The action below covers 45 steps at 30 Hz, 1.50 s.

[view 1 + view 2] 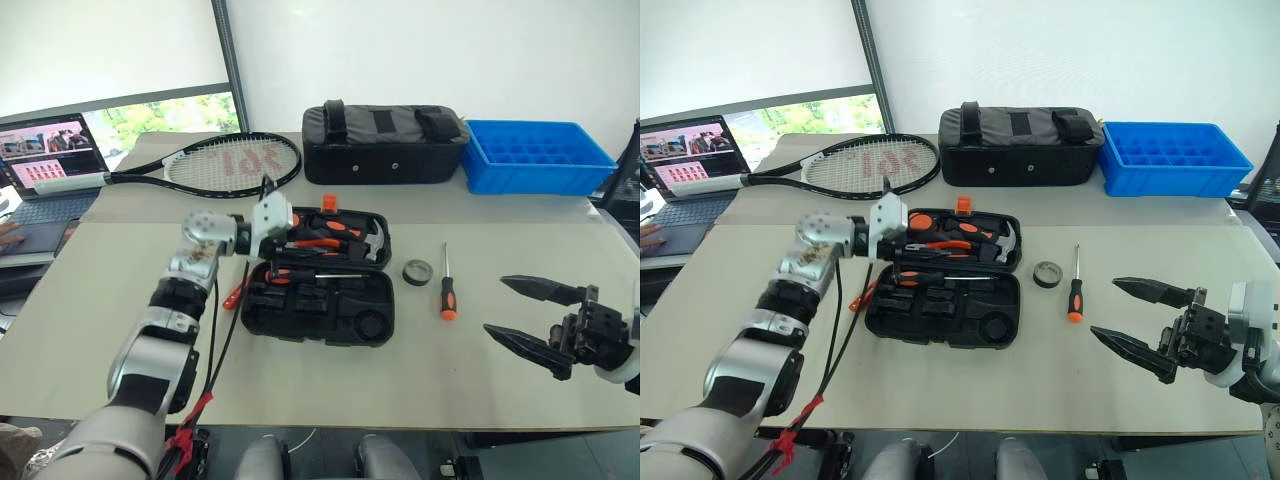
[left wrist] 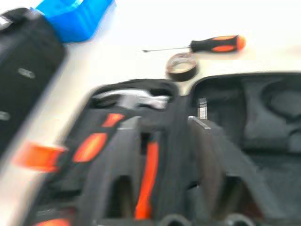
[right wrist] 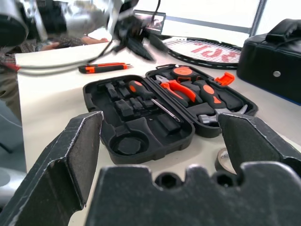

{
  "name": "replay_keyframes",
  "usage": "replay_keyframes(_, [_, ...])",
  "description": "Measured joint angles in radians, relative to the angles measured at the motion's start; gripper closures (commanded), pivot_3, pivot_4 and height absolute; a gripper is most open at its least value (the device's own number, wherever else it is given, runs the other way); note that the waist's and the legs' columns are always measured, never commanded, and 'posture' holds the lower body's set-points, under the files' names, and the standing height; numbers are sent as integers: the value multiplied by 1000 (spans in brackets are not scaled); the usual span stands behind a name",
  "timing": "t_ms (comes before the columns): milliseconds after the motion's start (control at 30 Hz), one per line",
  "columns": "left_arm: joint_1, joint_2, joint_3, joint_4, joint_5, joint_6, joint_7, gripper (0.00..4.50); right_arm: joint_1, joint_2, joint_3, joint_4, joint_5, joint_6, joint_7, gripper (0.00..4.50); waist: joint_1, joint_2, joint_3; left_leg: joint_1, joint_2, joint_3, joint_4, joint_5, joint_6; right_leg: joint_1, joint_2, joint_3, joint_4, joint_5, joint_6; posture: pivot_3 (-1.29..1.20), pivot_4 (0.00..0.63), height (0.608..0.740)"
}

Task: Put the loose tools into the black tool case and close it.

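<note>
Case (image 1: pixel 320 300) open mid-worktop; screwdriver (image 1: pixel 447 285) lies near-far right of it, nearer the open right gripper (image 1: pixel 520 312); left gripper (image 1: pixel 285 240) state unclear.

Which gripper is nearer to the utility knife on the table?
Left. The left gripper hovers by the tool case's far-left edge, near the utility knife. The right gripper waits beyond the case's opposite side.
</note>
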<state>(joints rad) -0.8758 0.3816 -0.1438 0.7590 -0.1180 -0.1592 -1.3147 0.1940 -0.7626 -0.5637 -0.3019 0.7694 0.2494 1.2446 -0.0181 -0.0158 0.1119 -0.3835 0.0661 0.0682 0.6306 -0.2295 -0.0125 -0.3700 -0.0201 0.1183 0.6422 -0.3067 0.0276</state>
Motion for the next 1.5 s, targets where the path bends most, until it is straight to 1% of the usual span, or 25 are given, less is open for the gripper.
replay_keyframes(33, [6, -2, 0, 3, 0, 0, 2, 4416, 0, 0, 0, 0, 0, 0, 0, 0, 0, 0, 0, 0, 0, -1, 0, 0, 0, 0, 0, 0, 0, 0, 0, 0, 150, 707])
replay_keyframes(67, [11, -7, 0, 9, 0, -2, 7, 4484, 1, 0, 0, 0, 0, 0, 0, 0, 1, 0, 0, 0, -1, -1, 1, 0, 0, 1, 0, 0, 0, 0, 0, 0, 150, 707])
replay_keyframes(133, [12, -25, -1, 36, 5, -15, 20, 4484, 1, 0, 0, 0, 0, 0, 0, 0, 5, 0, 0, 0, -1, -2, 2, 0, 0, 1, 0, 1, 0, 0, 0, 0, 150, 707])
replay_keyframes(200, [13, -33, -21, 76, 42, -47, 51, 4484, 3, 0, 0, 0, 0, 0, 0, 0, 6, 0, 0, -2, -2, -3, 2, 0, 0, 1, 0, 1, -1, 0, 0, 0, 150, 707])
replay_keyframes(300, [15, -34, -44, 134, 92, -82, 89, 4484, 10, 0, -1, 0, 0, 0, -2, 0, 6, 0, 0, -2, -2, -4, 2, 0, 0, 1, 0, 1, -1, 0, 0, 0, 150, 707])
replay_keyframes(433, [2, -37, -77, 181, 138, -159, 99, 4484, 12, 0, -1, -1, -1, 0, -3, 0, 7, 1, -1, -1, -3, -5, 2, 0, 0, 3, 0, 1, -1, 0, 0, 0, 150, 707])
replay_keyframes(567, [-17, -37, -103, 224, 182, -209, 122, 4484, 13, 0, -1, -3, -1, 0, -3, 0, 6, 1, -1, 0, -4, -6, 3, 0, 0, 5, 0, 1, 0, -3, 5, 0, 150, 707])
replay_keyframes(633, [-32, -37, -125, 244, 211, -229, 141, 4484, 13, 0, -1, -2, -2, -1, -2, 0, 6, 1, -1, 1, -5, -7, 3, 0, 0, 10, 0, 1, 0, -4, 6, 0, 150, 707])
replay_keyframes(700, [-45, -39, -141, 260, 232, -240, 158, 4484, 13, 0, -1, -2, -6, -3, -2, 0, 6, 1, -1, 5, -5, -7, 3, 0, 0, 15, 0, 1, 0, -4, 7, 0, 150, 707])
replay_keyframes(767, [-51, -40, -142, 275, 237, -241, 167, 4484, 13, 0, 0, -2, -19, -5, -7, 0, 5, 1, -1, 7, -6, -8, 3, 0, 1, 17, 0, 2, 0, -4, 7, 0, 150, 707])
replay_keyframes(867, [-52, -45, -108, 285, 213, -224, 165, 4484, 10, -2, 16, 2, -63, 3, -58, 0, 3, 1, -1, 10, -6, -8, 3, 2, 3, 15, 0, 2, 1, -4, 7, 0, 150, 707])
replay_keyframes(967, [-37, -49, -46, 245, 130, -147, 99, 4484, -46, -10, 84, 14, -164, 52, -198, 0, -4, 1, 0, 6, -6, -8, 3, 3, 4, 9, 0, 3, 3, -4, 7, 0, 150, 707])
replay_keyframes(1033, [-18, -46, -7, 157, 59, -83, 53, 3971, -84, -9, 134, 22, -214, 77, -272, 0, -6, 2, -1, -2, -6, -8, 3, 3, 4, 1, 0, 3, 4, -4, 7, 0, 150, 707])
replay_keyframes(1067, [-12, -41, 8, 112, 31, -57, 34, 3772, -101, -5, 157, 27, -234, 86, -299, 0, -6, 3, -2, -3, -6, -9, 2, 4, 5, -1, 0, 2, 5, -2, 3, 0, 150, 707])
replay_keyframes(1100, [0, -27, 19, 41, -4, -10, 10, 3365, -122, 2, 184, 33, -256, 99, -338, 0, -4, 3, -2, -4, -6, -9, 2, 4, 5, -1, 0, 2, 5, -1, 0, 0, 150, 707])
replay_keyframes(1167, [44, 24, 45, -116, -68, 95, -30, 2647, -185, 31, 242, 38, -312, 158, -442, 0, -10, 6, -3, -4, -6, -9, -1, 4, 5, -1, 1, 3, 4, -1, -1, 0, 150, 707])
replay_keyframes(1267, [117, 124, 76, -384, -169, 281, -73, 1475, -260, 61, 332, 44, -403, 280, -611, 0, -13, 10, -5, -4, -6, -10, -3, 4, 5, -2, 1, 3, 4, -2, -2, 0, 150, 707])
replay_keyframes(1367, [179, 214, 91, -570, -252, 437, -97, 270, -299, 79, 357, 41, -435, 411, -716, 0, 0, 10, -5, -4, -6, -10, -2, 4, 5, -1, 1, 3, 2, -2, -1, 0, 150, 707])
replay_keyframes(1400, [192, 234, 91, -605, -272, 474, -105, 54, -307, 89, 357, 33, -434, 444, -736, 0, 2, 10, -5, -5, -6, -10, -2, 4, 5, -1, 1, 3, 2, -2, -1, 0, 150, 707])
replay_keyframes(1500, [241, 322, 92, -741, -340, 592, -145, 54, -340, 124, 377, 4, -433, 585, -806, 0, 5, 9, -5, -5, -6, -11, -2, 4, 5, -1, 1, 3, 1, -2, -2, 0, 150, 707])
